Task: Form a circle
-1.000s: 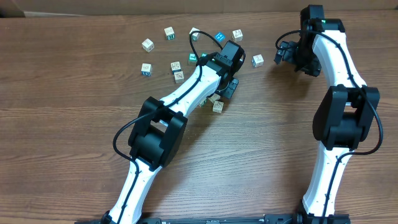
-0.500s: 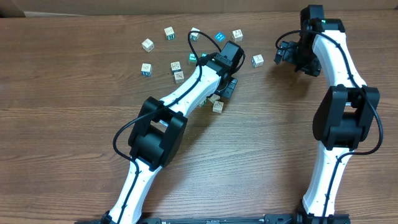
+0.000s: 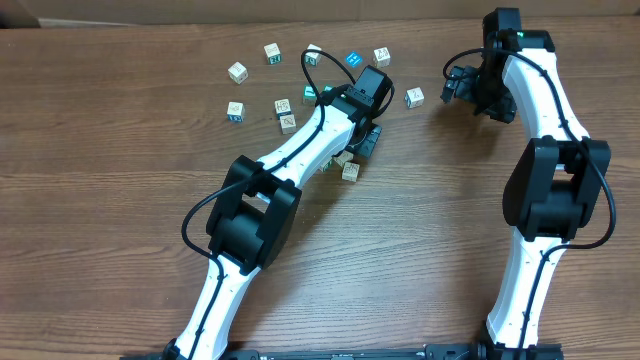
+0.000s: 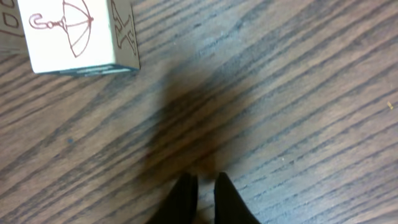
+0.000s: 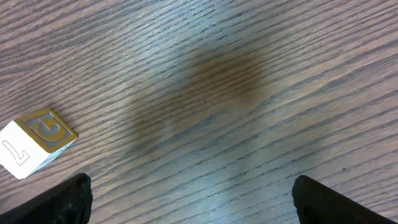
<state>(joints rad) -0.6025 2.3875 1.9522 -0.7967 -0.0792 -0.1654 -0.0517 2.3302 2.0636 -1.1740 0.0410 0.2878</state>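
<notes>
Jaws, left gripper (image 4: 205, 193): nearly together, gripping nothing, low over the table (image 3: 100, 200). Right gripper (image 5: 193, 193): spread wide, empty. Letter cubes (image 3: 283, 105): loosely scattered at far centre, around left gripper.

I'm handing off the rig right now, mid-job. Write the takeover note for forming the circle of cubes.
Left tool: nearly shut, empty; umbrella cube lies ahead of it, untouched.
Right tool: wide open, empty; gold-lettered cube off to one side, untouched.
Letter cubes: loosely scattered at the far side of the table.
Done: no circle yet.
Left: move the cubes into a ring.
</notes>
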